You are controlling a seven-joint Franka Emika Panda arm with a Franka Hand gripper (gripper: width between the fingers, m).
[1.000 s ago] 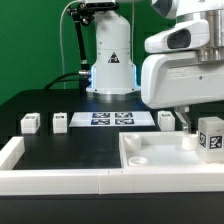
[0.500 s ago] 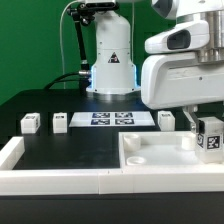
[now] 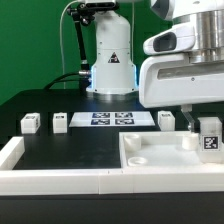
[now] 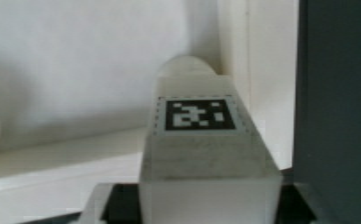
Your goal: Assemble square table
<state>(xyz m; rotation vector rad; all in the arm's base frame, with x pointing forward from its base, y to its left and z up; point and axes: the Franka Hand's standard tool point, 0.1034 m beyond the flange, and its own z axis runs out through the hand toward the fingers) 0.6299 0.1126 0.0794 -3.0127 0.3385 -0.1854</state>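
The square tabletop [image 3: 160, 152] is a white tray-like slab with raised corners at the front of the exterior view's right. My gripper [image 3: 204, 124] hangs over its right near corner, shut on a white tagged leg post [image 3: 210, 139] standing upright in the slab's corner. In the wrist view the leg post [image 4: 202, 140] fills the middle between the dark fingers [image 4: 124, 205], with the white slab [image 4: 70, 100] behind it. Three more leg posts stand on the table: two at the left [image 3: 30, 123] [image 3: 60, 122] and one [image 3: 166, 120] near the gripper.
The marker board [image 3: 112, 119] lies flat at the middle back. A long low white wall [image 3: 40, 172] borders the front and left. The robot base [image 3: 110, 60] stands behind. The table top is black.
The gripper has closed on the leg post in the slab's corner. Nothing else has moved.
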